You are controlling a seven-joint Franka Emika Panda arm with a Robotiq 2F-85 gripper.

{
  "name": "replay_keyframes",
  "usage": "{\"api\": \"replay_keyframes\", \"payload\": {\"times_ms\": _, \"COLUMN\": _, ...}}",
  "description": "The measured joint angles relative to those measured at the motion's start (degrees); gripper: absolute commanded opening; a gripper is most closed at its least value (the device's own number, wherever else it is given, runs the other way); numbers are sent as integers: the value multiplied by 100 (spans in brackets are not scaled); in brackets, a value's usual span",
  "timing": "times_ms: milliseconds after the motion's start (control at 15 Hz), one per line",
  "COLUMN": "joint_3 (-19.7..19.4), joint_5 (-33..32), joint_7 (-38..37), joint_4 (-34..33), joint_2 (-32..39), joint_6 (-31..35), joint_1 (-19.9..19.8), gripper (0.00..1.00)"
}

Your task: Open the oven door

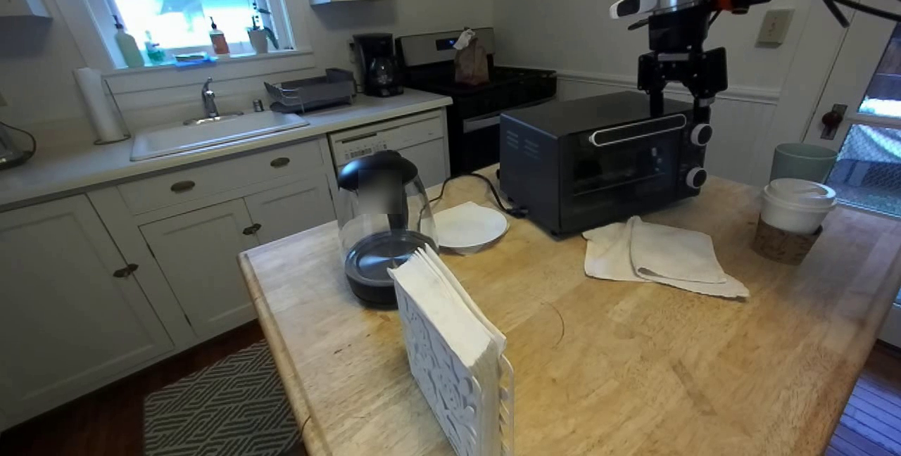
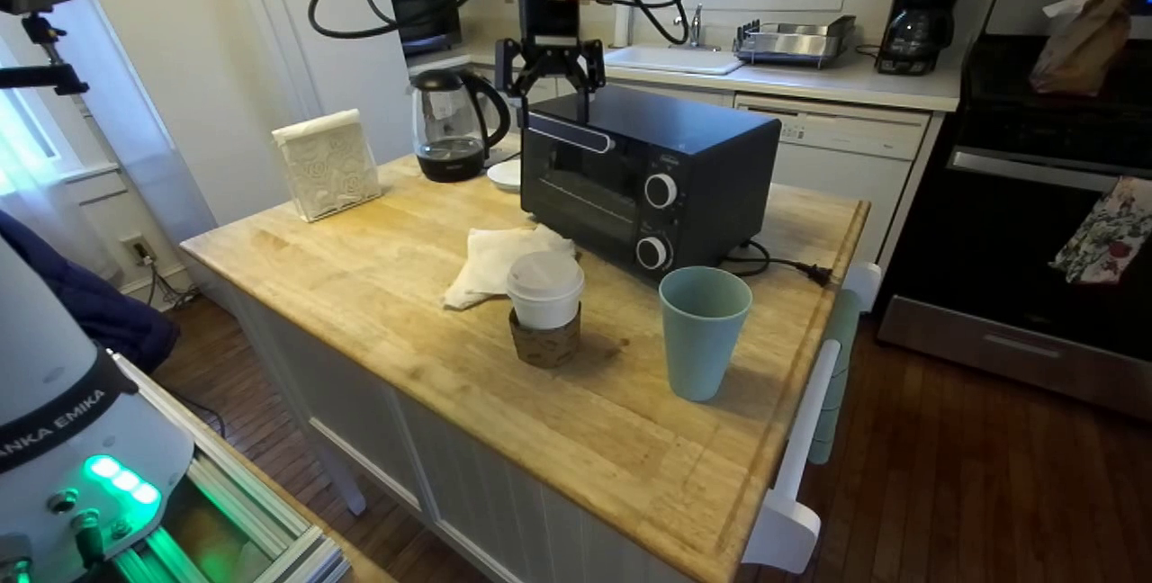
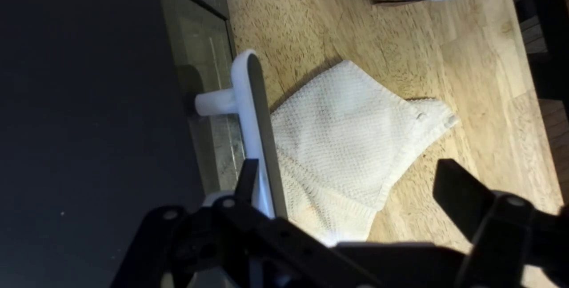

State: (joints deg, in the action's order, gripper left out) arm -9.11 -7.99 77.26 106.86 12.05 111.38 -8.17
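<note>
The oven door [image 1: 623, 169] is a dark glass panel on a small black toaster oven [image 1: 538, 153], and it is shut in both exterior views [image 2: 580, 178]. A pale horizontal handle bar [image 1: 637, 131] runs along its top; it also shows in the wrist view [image 3: 255, 123]. My gripper [image 1: 679, 108] points down over the handle, near its knob end, with its fingers wide apart and nothing between them closed on. In the wrist view [image 3: 346, 163], one finger overlaps the handle's door side and the other is well out in front. Whether the inner finger touches the handle, I cannot tell.
A white cloth [image 3: 338, 141] lies in front of the oven. A lidded paper cup [image 2: 545, 295] and a green cup [image 2: 705, 336] stand near the knob side. A glass kettle [image 1: 380, 276], white plate [image 1: 471, 227] and napkin holder [image 1: 450, 364] stand towards the other side.
</note>
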Motion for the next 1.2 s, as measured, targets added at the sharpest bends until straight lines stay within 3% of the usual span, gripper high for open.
{"api": "replay_keyframes", "payload": {"times_ms": 733, "joint_3": 328, "joint_5": -14, "joint_7": 237, "joint_4": -296, "joint_2": 425, "joint_6": -78, "joint_1": 1, "gripper": 100}}
{"api": "replay_keyframes", "payload": {"times_ms": 1200, "joint_3": 544, "joint_5": -402, "joint_7": 209, "joint_4": 658, "joint_2": -236, "joint_6": -716, "joint_1": 187, "gripper": 100}}
